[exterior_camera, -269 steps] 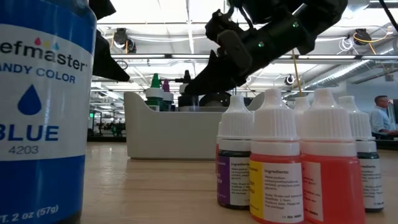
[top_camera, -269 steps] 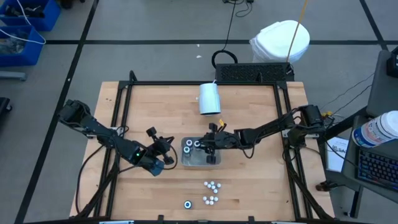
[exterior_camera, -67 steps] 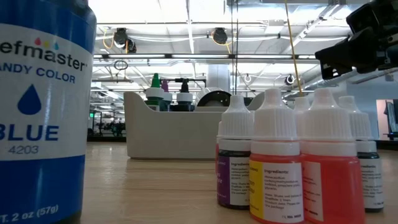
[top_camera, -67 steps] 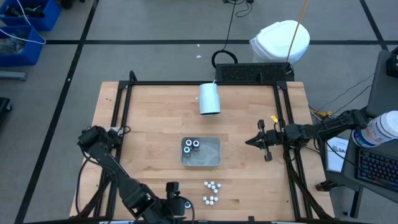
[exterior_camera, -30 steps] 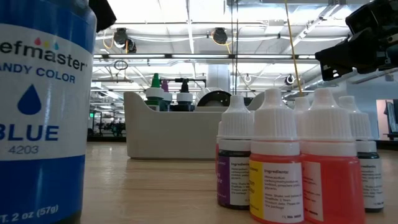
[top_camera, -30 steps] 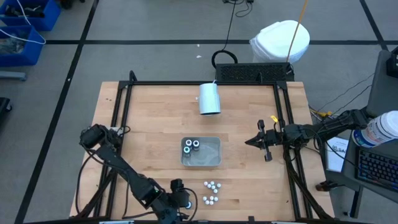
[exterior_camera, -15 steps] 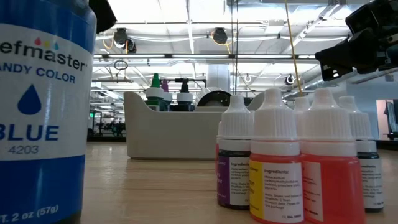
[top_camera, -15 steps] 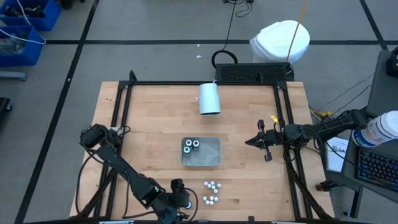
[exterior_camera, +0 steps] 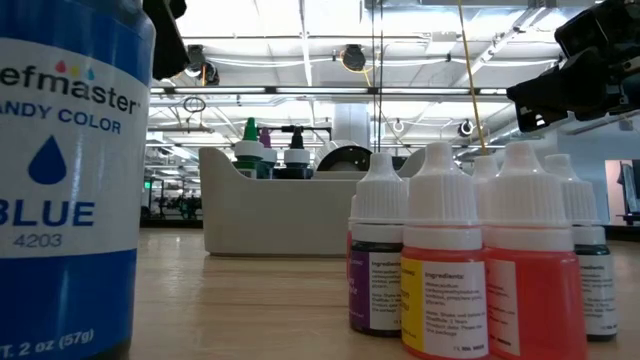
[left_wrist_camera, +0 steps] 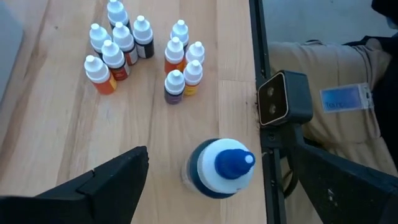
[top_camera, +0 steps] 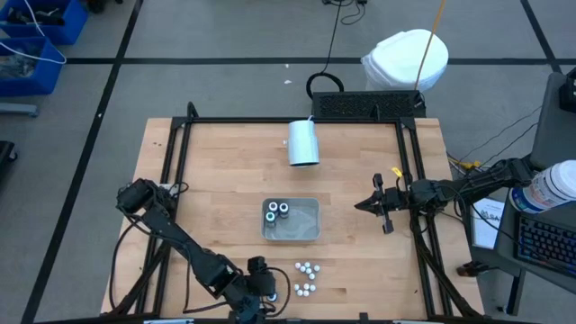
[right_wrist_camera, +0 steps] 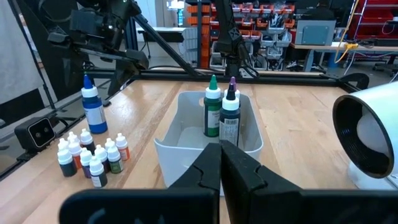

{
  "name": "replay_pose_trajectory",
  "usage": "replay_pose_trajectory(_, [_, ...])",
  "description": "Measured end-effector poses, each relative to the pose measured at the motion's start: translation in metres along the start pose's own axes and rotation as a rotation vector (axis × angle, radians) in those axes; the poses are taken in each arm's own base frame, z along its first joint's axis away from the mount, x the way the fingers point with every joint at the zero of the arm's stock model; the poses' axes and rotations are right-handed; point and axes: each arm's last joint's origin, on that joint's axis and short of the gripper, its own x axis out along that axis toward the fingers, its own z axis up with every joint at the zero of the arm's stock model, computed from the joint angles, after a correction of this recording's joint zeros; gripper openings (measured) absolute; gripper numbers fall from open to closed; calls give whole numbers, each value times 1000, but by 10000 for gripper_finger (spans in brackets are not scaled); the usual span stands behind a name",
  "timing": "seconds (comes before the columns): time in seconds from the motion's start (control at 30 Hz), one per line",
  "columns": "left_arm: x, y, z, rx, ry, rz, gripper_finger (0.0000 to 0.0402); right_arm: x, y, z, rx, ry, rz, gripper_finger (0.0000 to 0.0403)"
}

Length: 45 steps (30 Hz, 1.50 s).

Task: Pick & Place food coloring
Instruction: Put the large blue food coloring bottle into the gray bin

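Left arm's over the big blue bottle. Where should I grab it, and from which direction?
Grip the blue bottle on its straight round body, below the narrow nozzle cap, coming straight down. It stands upright, the left gripper's open fingers flank it, and the small bottles stand apart from it. The right gripper waits at the table's right side.

My right hand fingers pressed together. Dead ahead at 12: white bin, green bottle and purple bottle upright inside. At 10: small bottles clustered, blue bottle behind.
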Motion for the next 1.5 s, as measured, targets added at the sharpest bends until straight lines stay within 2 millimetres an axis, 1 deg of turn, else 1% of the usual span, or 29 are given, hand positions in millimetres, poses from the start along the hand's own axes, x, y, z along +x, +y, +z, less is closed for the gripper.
replay_pose_trajectory(0.2, [0,0,0,11,1,1,397,0,0,0,-6,0,-1,0])
replay_pose_trajectory(0.5, [21,9,-5,-4,71,2,397,0,0,0,-4,0,-1,0])
replay_pose_trajectory(0.93, [21,11,-2,-40,93,-31,393,0,0,0,-6,1,-1,0])
replay_pose_trajectory(1.03, [21,11,-2,-38,92,-29,369,0,0,0,-4,1,-1,0])
replay_pose_trajectory(1.2, [21,12,-1,-43,103,-41,309,0,0,0,-4,0,-1,0])
replay_pose_trajectory(1.3, [21,12,-1,-54,105,-43,280,0,0,0,-4,1,-1,0])
replay_pose_trajectory(1.4, [21,12,-1,-67,110,-52,263,0,0,0,-5,1,-1,0])
replay_pose_trajectory(1.5, [22,12,0,-73,119,-67,259,0,0,0,-6,1,0,0])
